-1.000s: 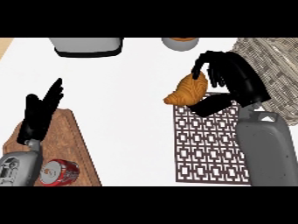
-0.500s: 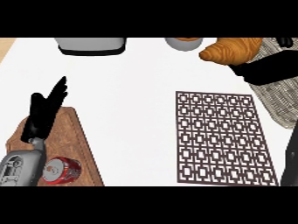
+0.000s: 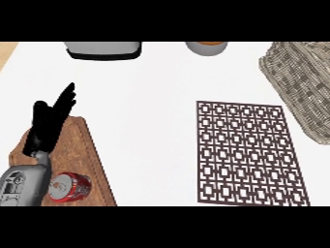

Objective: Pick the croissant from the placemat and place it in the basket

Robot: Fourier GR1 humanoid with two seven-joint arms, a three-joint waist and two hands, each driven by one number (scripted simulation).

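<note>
While the croissant and my right hand are out of view, with neither placemat (image 3: 249, 150) nor basket (image 3: 307, 87), both well right of my resting left hand's (image 3: 47, 121) straight, spread fingers (image 3: 66, 97), showing it, I judge the release belongs low inside the basket.

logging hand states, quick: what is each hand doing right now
Left hand: open, fingers straight, resting at the view's left, holding nothing.
Right hand: not in view, so its state cannot be told.
</note>
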